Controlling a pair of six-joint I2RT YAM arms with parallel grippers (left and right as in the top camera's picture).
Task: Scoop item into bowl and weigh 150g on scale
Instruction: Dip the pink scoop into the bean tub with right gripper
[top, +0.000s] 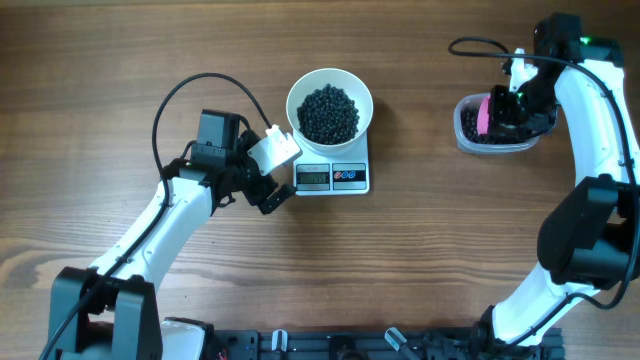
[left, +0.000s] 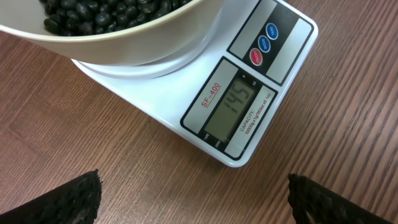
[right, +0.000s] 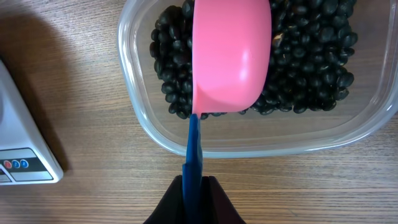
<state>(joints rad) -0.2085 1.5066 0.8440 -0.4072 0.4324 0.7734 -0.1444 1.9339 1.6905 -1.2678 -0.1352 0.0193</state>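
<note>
Scale: just right of left gripper, jaws spread; display end nearest robot.
Scoop: handle pinched by right gripper, cup seemingly mouth-down over item.

white bowl of black beans sits on the scale; its display reads 145.

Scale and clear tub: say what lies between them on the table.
Nothing: the overhead view shows only bare wooden table between the scale and the clear tub.
</note>
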